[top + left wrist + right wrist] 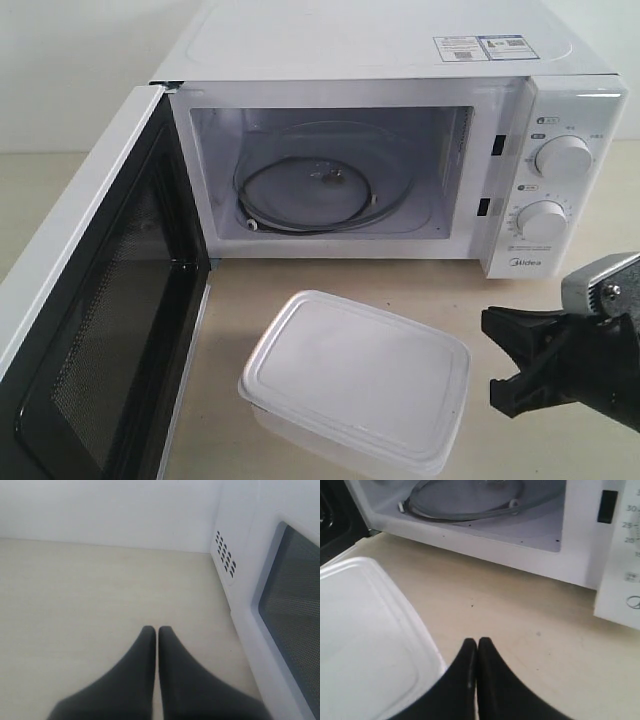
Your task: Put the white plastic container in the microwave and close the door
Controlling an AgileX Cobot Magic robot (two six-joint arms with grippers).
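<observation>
Tabletop; microwave side vents, left wrist only

A pale cream tabletop with a faint lengthwise grain is seen in all three views, its surface matte and evenly lit. Behind it a plain white wall is shown, and the two are joined along a straight line at the tabletop's far edge. In the left wrist view a broad stretch of the tabletop is seen running up to the wall. In the right wrist view two small dark specks are made out on the tabletop, set apart from each other.
</observation>
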